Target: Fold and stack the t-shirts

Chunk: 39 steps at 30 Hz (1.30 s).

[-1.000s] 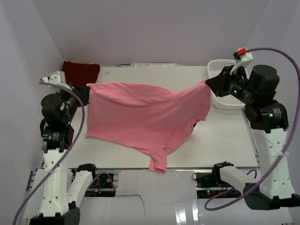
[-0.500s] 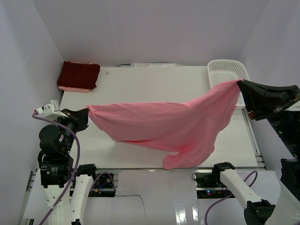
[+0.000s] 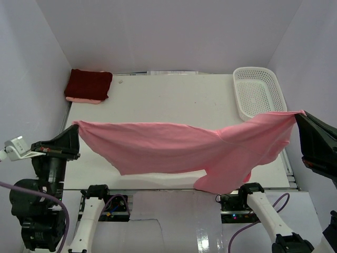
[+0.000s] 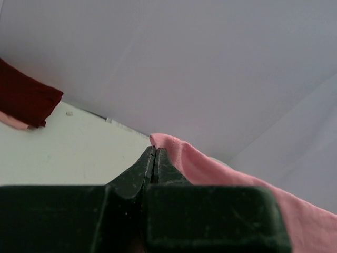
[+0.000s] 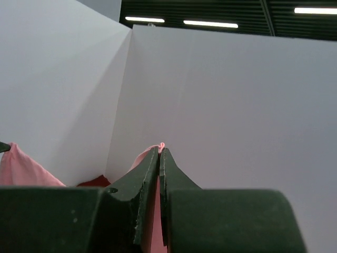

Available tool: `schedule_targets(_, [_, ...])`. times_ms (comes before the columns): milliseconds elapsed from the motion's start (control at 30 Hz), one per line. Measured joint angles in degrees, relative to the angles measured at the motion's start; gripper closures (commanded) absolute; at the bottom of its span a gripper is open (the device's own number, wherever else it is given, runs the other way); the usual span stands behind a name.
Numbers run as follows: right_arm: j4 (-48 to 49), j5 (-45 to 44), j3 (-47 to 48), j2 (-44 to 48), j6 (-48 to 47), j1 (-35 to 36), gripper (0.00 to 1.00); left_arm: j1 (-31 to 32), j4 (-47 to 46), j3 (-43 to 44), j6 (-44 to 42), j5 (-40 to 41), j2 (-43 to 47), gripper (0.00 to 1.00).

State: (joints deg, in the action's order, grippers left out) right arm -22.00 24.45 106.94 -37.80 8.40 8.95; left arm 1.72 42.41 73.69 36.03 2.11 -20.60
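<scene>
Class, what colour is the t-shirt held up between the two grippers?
The t-shirt is plain salmon pink, with no pattern. It shows best in the top external view.

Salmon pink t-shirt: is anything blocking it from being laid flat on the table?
Nothing visible blocks the salmon pink t-shirt. The folded maroon t-shirt and white mesh basket sit in far corners of the white table, bare in its middle.

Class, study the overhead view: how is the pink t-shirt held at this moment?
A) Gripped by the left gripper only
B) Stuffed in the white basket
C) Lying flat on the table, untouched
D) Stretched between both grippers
D: the left gripper and the right gripper each pinch one end of the pink t-shirt, which sags stretched between them.
</scene>
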Motion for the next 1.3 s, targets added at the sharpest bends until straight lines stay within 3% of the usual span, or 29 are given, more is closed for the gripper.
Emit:
schedule_targets(433, [4.46,-2.51,14.82,1.9,-0.33,-0.31,0.92,3.13,0.83,13.68,-0.74,7.5,1.7,1.0])
schedule_targets(633, [8.13,-3.54,15.08,5.03,-0.48,-0.33,0.92,3.82,-0.46,17.68,-1.62,9.22,1.81,1.0])
schedule_targets(800, [12.02,-3.67,2.69,5.42,1.64,-0.31,0.92,4.0,-1.81,10.1,-1.75,10.34,2.49,1.0])
schedule_targets(1100, [14.71,-3.76,-36.5,8.76,7.54,-0.31,0.92,4.04,-3.98,-20.09,0.09,10.54,7.91,1.0])
schedule_targets(1300, [17.53,-2.95,-49.48,5.88,9.68,-0.28,0.92,4.04,-8.52,-30.64,1.16,10.56,5.44,1.0])
